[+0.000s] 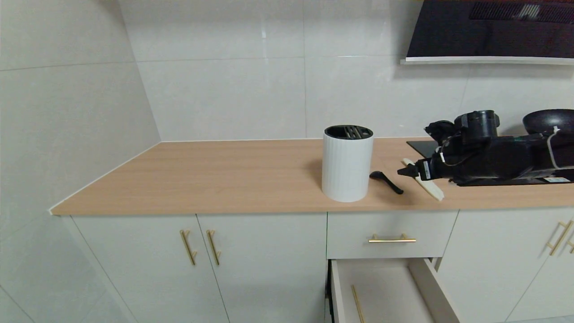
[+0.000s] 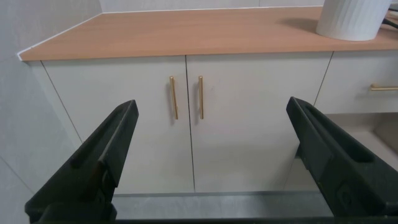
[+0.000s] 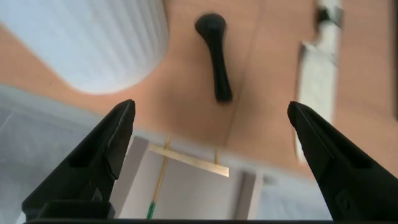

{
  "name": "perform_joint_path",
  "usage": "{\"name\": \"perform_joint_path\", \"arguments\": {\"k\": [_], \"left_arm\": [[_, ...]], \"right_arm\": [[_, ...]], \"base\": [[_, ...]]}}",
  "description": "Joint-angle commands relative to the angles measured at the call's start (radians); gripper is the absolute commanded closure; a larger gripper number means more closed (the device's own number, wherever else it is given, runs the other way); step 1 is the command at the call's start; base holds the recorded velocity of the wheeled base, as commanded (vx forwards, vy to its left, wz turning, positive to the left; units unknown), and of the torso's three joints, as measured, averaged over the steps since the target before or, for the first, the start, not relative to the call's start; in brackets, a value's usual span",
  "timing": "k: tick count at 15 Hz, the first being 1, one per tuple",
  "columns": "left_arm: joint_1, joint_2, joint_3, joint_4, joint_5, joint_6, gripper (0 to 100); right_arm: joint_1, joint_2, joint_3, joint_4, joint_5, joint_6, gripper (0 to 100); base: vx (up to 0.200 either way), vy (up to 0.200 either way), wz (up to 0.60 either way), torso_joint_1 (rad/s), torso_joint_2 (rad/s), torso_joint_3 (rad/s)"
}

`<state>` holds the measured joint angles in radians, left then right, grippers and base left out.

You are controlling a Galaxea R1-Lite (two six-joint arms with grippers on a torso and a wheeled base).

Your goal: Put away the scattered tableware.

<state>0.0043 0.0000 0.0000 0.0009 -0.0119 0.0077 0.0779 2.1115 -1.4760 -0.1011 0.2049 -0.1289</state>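
The wood-grain countertop (image 1: pixel 224 179) is smooth and matte, with flat white cabinet doors (image 1: pixel 202 264) carrying slim brass bar handles below it. Under the holder and a little to its right, a white drawer (image 1: pixel 385 291) stands pulled open, with a thin pale stick lying inside. The holder (image 1: pixel 347 166) is an upright white cylinder with fine vertical ribs and a black slotted top, standing near the counter's front edge.

The right gripper (image 1: pixel 403 171) hangs over the counter to the right of the holder, its black wedge-shaped fingers spread wide and empty. The left gripper (image 2: pixel 211 104) sits lower than the holder and to its left, facing the cabinet doors, also wide open and holding nothing.

A long, flat cream utensil (image 1: pixel 426 181) (knife or spatula, hard to tell) lies on the counter well right of the holder. A glossy black spoon (image 1: pixel 385 181) lies between the two, its rounded bowl just beside the holder.
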Motion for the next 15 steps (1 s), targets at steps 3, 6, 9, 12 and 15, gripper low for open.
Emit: {"name": "perform_joint_path", "arguments": {"k": [3, 6, 9, 12, 15], "left_arm": [[0.000, 0.000, 0.000, -0.001, 0.000, 0.002, 0], [0.002, 0.000, 0.000, 0.001, 0.000, 0.000, 0], [0.000, 0.000, 0.000, 0.001, 0.000, 0.000, 0], [0.000, 0.000, 0.000, 0.001, 0.000, 0.000, 0], [0.000, 0.000, 0.000, 0.001, 0.000, 0.000, 0]], "right_arm": [[-0.006, 0.177, -0.078, -0.026, 0.041, -0.006, 0], [-0.003, 0.255, -0.104, -0.123, 0.045, -0.003, 0], [-0.001, 0.288, -0.116, -0.126, 0.047, -0.001, 0], [0.003, 0.335, -0.133, -0.189, 0.041, -0.003, 0], [0.003, 0.343, -0.136, -0.197, 0.039, -0.001, 0]], "base": [[0.000, 0.000, 0.00, 0.000, 0.00, 0.000], [0.000, 0.000, 0.00, 0.000, 0.00, 0.000], [0.000, 0.000, 0.00, 0.000, 0.00, 0.000], [0.000, 0.000, 0.00, 0.000, 0.00, 0.000], [0.000, 0.000, 0.00, 0.000, 0.00, 0.000]]}}
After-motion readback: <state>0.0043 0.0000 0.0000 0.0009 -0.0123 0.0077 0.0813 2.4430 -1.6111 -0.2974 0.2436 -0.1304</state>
